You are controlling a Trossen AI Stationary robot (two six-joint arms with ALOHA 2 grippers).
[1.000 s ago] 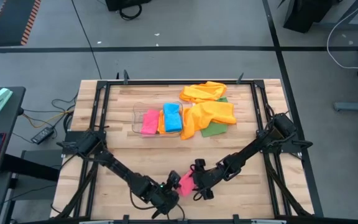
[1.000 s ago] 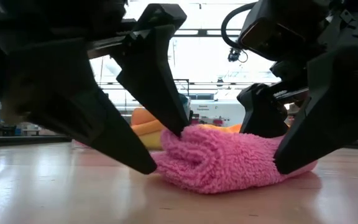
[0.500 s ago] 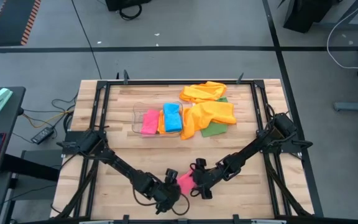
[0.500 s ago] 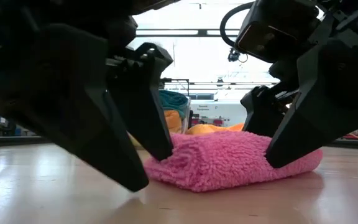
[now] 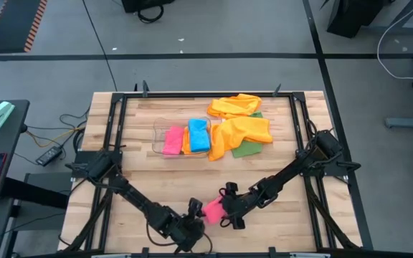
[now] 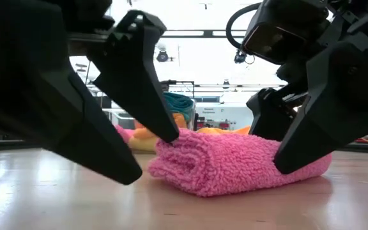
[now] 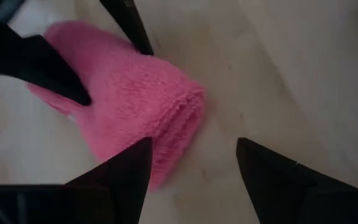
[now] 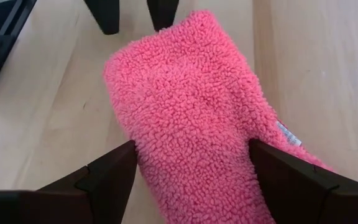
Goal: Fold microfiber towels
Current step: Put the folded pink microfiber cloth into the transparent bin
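Folded pink microfiber towel (image 5: 213, 209) on wooden surface (image 5: 142, 172), right gripper (image 5: 227, 213) spread wide astride one end, left gripper (image 5: 194, 217) parted, one finger touching opposite end

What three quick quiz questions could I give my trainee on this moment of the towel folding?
1. True or false: the folded pink towel lies on the table between the left tool and the right tool.
2. Which colours show inside the clear bin? A) pink, orange and blue B) green and yellow C) only orange
3. Fill in: the right tool's fingers stand on either ____ of the pink towel.

Key: 1 true; 2 A; 3 side.
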